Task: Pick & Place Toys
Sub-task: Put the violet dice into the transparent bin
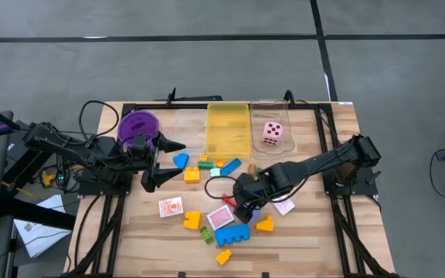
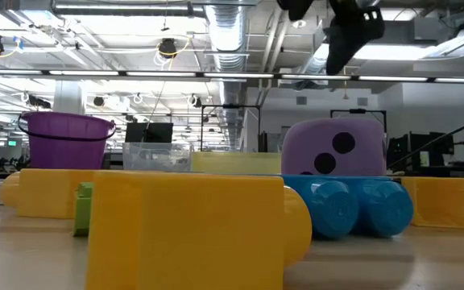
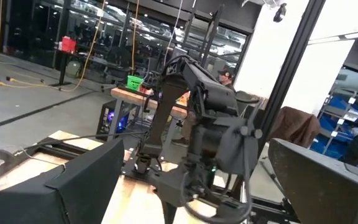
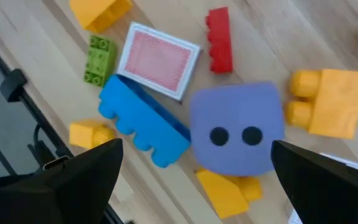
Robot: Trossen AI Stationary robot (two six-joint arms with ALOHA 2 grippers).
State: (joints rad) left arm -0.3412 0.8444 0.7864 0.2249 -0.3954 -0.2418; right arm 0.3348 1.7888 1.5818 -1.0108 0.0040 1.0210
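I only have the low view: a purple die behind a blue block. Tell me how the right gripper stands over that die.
Observer: The right gripper is open above the purple die, with one finger on each side.
Operator: Report what crowds the die.
Observer: A blue block lies close against one side and a yellow block lies beside the opposite one.
Operator: Give me the left arm.
Observer: The left gripper hangs open near the purple bowl.

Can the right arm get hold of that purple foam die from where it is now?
Probably yes: the right gripper hangs open right above the purple foam die, its top bare, though blocks crowd its sides.
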